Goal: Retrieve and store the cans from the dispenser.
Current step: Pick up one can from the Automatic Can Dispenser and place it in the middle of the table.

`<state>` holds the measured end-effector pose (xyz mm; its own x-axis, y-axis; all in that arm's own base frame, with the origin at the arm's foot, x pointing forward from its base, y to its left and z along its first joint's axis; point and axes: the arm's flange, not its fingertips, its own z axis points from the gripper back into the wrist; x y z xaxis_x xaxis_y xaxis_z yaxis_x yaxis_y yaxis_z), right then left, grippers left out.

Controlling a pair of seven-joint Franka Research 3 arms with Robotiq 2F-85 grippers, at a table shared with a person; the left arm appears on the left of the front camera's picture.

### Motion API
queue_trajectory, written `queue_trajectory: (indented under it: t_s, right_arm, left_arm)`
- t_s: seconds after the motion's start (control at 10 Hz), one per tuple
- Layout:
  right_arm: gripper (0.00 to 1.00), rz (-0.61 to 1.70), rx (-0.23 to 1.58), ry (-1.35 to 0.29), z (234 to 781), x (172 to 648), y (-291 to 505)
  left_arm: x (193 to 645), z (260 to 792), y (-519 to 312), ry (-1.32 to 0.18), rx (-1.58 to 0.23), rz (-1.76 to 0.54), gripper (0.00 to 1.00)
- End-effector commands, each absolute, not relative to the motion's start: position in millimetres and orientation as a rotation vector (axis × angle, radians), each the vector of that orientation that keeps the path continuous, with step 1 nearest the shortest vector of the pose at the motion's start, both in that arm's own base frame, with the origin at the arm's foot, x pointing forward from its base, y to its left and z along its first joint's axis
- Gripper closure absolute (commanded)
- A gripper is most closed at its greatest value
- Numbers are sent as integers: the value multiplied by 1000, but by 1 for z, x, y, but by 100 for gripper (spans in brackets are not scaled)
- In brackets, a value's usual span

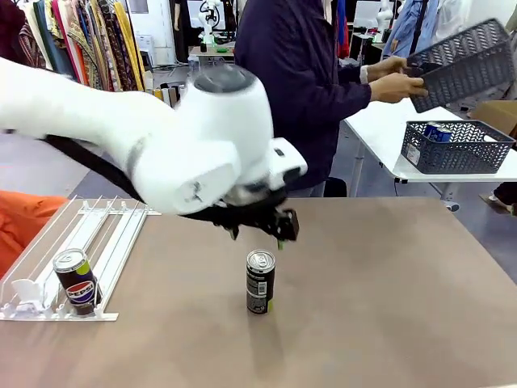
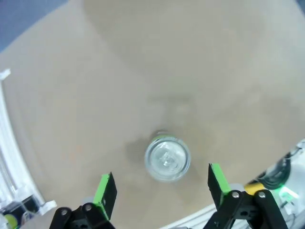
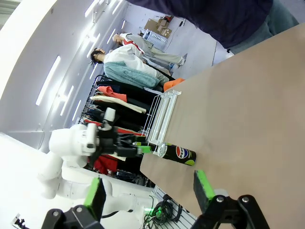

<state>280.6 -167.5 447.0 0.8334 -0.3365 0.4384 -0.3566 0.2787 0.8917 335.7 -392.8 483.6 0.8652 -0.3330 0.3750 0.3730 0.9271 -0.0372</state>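
A dark can (image 1: 260, 281) stands upright in the middle of the brown table; its silver top (image 2: 167, 159) faces the left wrist camera. My left gripper (image 1: 258, 236) hovers just above it, open, its green pads (image 2: 106, 193) apart on either side and clear of the can. A second can with a Pepsi logo (image 1: 77, 280) stands at the near end of the white dispenser (image 1: 113, 234) at the table's left. My right gripper (image 3: 148, 191) is open and holds nothing, high off the table. From there the dark can (image 3: 178, 153) lies far off, with the dispenser (image 3: 162, 114) beyond it.
At the far side a person holds a tilted dark grey mesh basket (image 1: 464, 65) in both hands. Another mesh basket (image 1: 456, 145) with blue cans sits on a white side table (image 1: 380, 129). An orange cloth (image 1: 20, 222) lies left of the dispenser.
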Motion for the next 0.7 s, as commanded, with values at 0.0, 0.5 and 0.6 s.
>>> queue_trajectory:
  t_s: [0.0, 0.5, 0.6]
  right_arm:
    - [0, 10, 1334, -656, 451, 284, -167]
    - [0, 10, 1334, -656, 451, 284, -167]
    - [0, 10, 1334, -656, 451, 284, -167]
  left_arm:
    - [313, 530, -302, -379, -147, -336, 0]
    - [333, 562, -58, -320, -612, -86, 0]
    - [329, 550, -11, -318, -756, -69, 0]
